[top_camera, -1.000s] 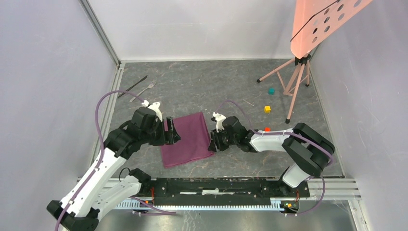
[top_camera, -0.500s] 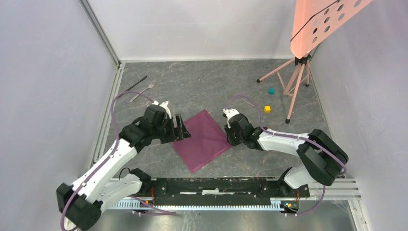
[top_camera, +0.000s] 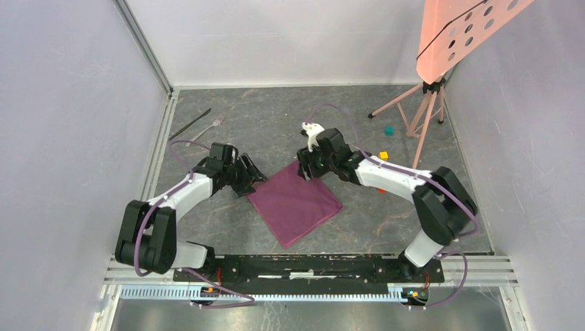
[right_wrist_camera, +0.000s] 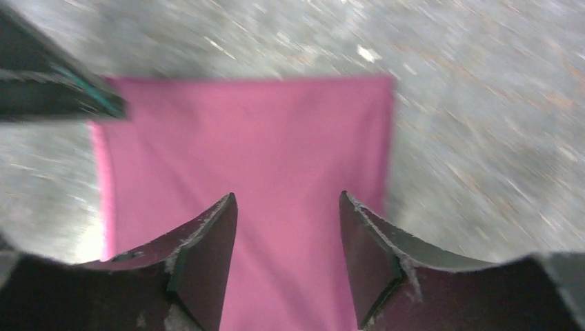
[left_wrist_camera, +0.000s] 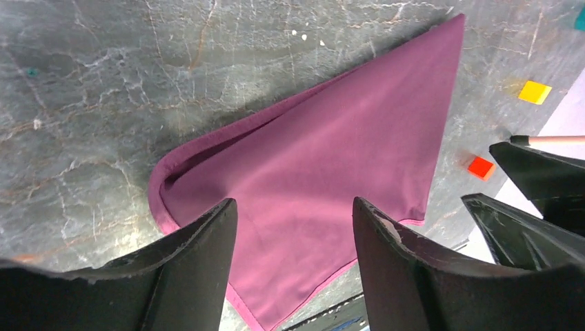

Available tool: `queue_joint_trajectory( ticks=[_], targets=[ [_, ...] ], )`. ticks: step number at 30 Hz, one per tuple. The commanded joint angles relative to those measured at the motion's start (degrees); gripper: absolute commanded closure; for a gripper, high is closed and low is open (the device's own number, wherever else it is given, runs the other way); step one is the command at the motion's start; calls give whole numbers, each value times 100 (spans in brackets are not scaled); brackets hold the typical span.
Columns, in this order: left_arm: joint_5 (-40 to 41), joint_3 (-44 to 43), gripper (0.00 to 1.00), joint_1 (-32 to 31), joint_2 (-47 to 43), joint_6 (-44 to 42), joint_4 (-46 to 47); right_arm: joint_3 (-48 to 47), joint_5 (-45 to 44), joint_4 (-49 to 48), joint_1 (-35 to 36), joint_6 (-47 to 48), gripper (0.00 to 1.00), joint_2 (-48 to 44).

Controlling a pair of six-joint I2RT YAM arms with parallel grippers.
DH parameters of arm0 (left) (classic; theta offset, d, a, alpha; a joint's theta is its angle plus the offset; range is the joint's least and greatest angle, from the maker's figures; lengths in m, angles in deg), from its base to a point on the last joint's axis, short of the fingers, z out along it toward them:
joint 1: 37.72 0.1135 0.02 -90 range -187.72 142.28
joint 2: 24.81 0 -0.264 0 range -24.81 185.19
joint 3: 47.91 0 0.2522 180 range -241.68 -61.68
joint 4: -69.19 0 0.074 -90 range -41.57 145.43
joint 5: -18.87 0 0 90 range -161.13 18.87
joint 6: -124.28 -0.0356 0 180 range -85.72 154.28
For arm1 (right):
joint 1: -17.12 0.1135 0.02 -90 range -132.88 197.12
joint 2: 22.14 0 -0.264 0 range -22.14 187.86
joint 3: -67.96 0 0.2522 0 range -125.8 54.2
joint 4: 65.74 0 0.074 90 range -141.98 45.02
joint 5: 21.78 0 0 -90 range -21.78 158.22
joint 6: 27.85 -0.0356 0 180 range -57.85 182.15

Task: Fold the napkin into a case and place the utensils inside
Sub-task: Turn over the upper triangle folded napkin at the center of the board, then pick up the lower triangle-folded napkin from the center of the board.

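The napkin lies flat mid-table, folded at least once but judged not yet a narrow case, the left gripper and right gripper stand wide and empty at its corners, and the fork and knife lie side by side, uninserted.

Napkin ctr; knife L of fork, far L; yellow cube R.

Pretty clearly a robotics lab test cell, not anyone's home: a left arm and a right arm sit bolted to a mounting rail at the edge of a grey marbled tabletop, boxed in by blank pale walls. There's also a tripod holding a peach perforated panel, with a yellow cube and a teal cube lying nearby.
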Motion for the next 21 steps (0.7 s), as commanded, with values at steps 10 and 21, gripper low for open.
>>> queue_joint_trajectory(
  ticks=[10,21],
  targets=[
    [24,-224,34,235,987,-310,634,-1052,3205,-2896,-749,-1576,40,2401],
    [270,183,34,370,937,-648,457,-523,2756,-2518,-1504,-759,38,2705]
  ],
)
